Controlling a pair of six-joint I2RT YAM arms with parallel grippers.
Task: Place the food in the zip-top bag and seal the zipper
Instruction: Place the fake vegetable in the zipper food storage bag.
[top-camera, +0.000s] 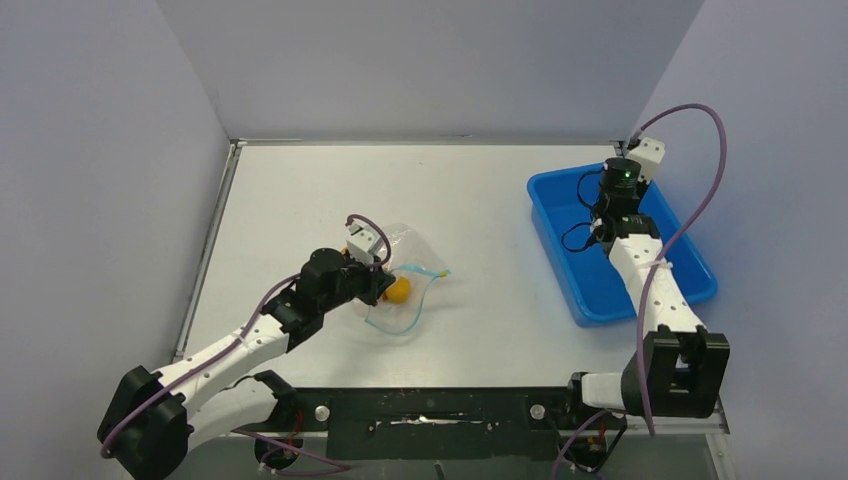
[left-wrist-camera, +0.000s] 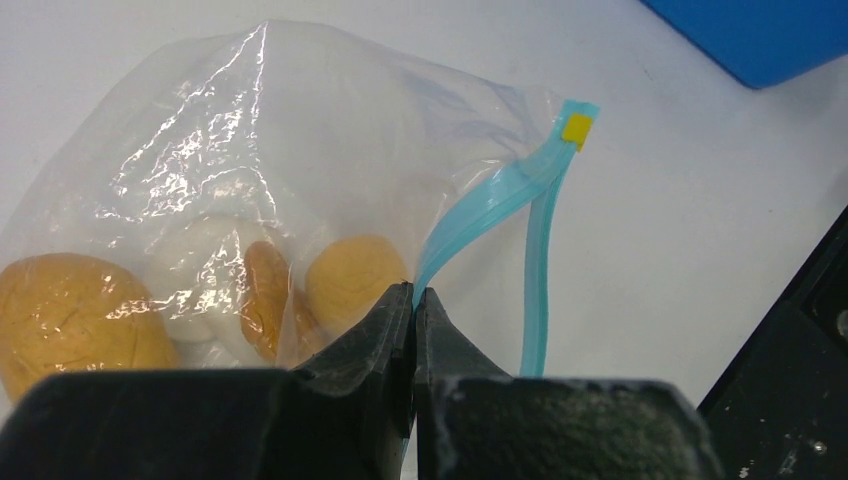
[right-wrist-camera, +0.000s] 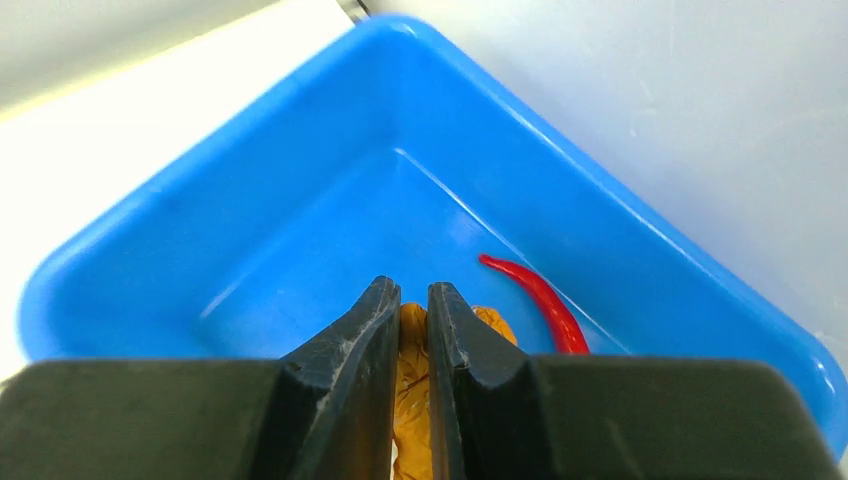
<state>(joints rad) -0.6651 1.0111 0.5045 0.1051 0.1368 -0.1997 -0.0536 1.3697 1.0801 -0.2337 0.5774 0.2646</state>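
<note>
The clear zip-top bag (top-camera: 405, 285) lies mid-table with its mouth open; an orange round fruit (top-camera: 398, 290) shows inside. In the left wrist view the bag (left-wrist-camera: 250, 150) holds orange fruits (left-wrist-camera: 70, 310), a white lump (left-wrist-camera: 205, 260) and an orange bit (left-wrist-camera: 265, 305). My left gripper (left-wrist-camera: 412, 292) is shut on the zipper (left-wrist-camera: 490, 200), the blue-green strip with a yellow slider (left-wrist-camera: 577, 128). My right gripper (right-wrist-camera: 413, 295) is up over the blue tray (right-wrist-camera: 300, 150), shut on an orange food piece (right-wrist-camera: 412, 400). A slim red chili (right-wrist-camera: 540, 300) lies in the tray below it.
The blue tray (top-camera: 560, 265) sits at the right of the table, near the right wall. Grey walls close in the left, back and right sides. A black rail runs along the near edge (top-camera: 430, 410).
</note>
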